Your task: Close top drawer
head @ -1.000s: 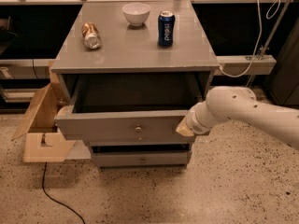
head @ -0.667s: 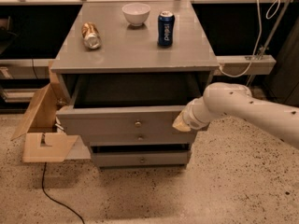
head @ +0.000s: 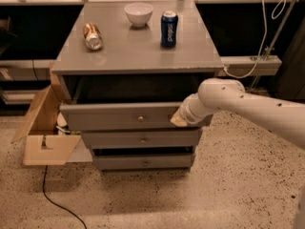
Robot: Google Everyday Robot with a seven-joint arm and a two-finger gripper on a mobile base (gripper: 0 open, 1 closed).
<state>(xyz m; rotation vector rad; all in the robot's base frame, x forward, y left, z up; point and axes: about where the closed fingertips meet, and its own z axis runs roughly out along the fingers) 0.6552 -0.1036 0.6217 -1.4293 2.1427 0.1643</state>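
The top drawer (head: 119, 117) is a grey drawer with a long flat front and a small round metal knob (head: 140, 118) at its centre. It stands a little way out of the grey cabinet (head: 136, 56), with a strip of dark inside showing above its front. My white arm reaches in from the right. My gripper (head: 178, 119) is at the right end of the drawer front, against the panel.
On the cabinet top are a white bowl (head: 138, 13), a blue soda can (head: 168, 28) standing upright and a tan can (head: 92, 36) lying on its side. Two lower drawer fronts (head: 142, 139) sit below. An open cardboard box (head: 43, 128) is on the floor at left.
The top drawer has slid further into the cabinet, with my gripper moving in with its front panel. Less of the dark inside shows now.
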